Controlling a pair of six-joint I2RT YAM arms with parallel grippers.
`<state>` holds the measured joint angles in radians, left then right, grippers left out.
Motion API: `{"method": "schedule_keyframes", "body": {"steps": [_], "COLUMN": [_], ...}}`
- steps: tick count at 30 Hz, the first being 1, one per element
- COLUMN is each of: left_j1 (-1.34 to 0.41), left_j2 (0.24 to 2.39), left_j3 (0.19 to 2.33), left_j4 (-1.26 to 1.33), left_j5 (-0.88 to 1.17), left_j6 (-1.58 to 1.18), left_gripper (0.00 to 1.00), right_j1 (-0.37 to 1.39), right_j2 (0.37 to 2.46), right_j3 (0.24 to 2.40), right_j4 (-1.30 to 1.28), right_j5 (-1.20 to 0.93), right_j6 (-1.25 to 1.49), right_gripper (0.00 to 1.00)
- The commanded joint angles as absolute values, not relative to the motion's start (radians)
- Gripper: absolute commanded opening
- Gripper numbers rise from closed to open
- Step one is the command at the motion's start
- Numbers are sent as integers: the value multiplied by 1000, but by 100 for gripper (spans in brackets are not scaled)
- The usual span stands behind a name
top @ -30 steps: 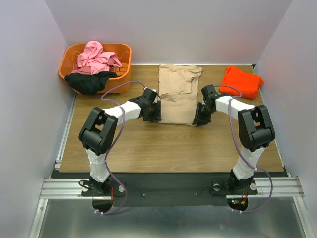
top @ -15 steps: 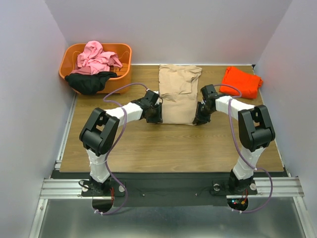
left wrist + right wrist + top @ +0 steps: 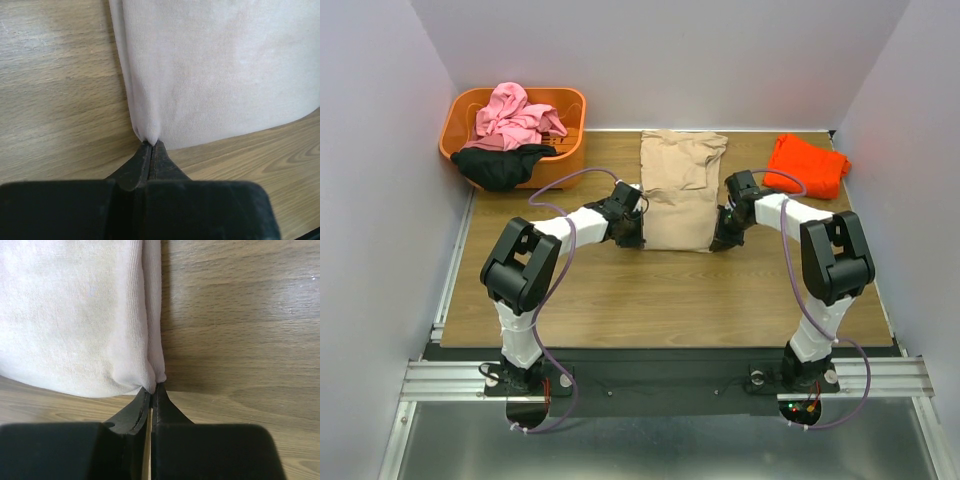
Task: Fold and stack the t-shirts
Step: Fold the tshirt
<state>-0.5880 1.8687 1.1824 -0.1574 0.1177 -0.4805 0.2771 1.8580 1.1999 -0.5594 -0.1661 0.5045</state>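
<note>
A tan t-shirt [image 3: 678, 190] lies folded into a long strip at the table's middle back. My left gripper [image 3: 639, 238] is shut on its near left corner; in the left wrist view the cloth [image 3: 200, 65] is pinched at the gripper tips [image 3: 151, 145]. My right gripper [image 3: 718, 240] is shut on the near right corner, where the cloth [image 3: 75, 315] bunches at the tips [image 3: 153, 387]. An orange-red t-shirt [image 3: 808, 165] lies folded at the back right. Pink [image 3: 512, 115] and black [image 3: 500, 165] t-shirts sit crumpled in the basket.
An orange plastic basket [image 3: 570, 130] stands at the back left corner. White walls close in the table on three sides. Bare wood [image 3: 660, 300] lies between the tan shirt and the arm bases.
Both grippers have closed on the tan shirt's near corners. The left gripper slid slightly right onto its corner; the right arm barely moved.
</note>
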Motion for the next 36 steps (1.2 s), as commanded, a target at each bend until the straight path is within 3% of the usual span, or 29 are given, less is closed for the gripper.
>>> {"method": "schedule_keyframes", "body": {"steps": [1, 10, 22, 30, 36], "left_j1": [-592, -601, -794, -942, -1078], "left_j2": [1827, 1691, 1372, 1036, 940], "left_j3": [1147, 1049, 798, 649, 676], "left_j4": [-160, -153, -132, -164, -239], "left_j5": [121, 144, 75, 20, -67], "left_j6": [-468, -508, -725, -922, -1025], "left_gripper": [0, 0, 0, 0, 0], "right_j1": [282, 284, 370, 480, 502], "right_j2": [1803, 1629, 1274, 1065, 945], "right_j3": [1172, 1040, 847, 810, 897], "right_j4": [-538, -594, -687, -805, -933], "right_j5": [-163, -204, -232, -190, -156], "right_j6": [480, 502, 571, 666, 696], "right_gripper": [1, 0, 0, 0, 0]}}
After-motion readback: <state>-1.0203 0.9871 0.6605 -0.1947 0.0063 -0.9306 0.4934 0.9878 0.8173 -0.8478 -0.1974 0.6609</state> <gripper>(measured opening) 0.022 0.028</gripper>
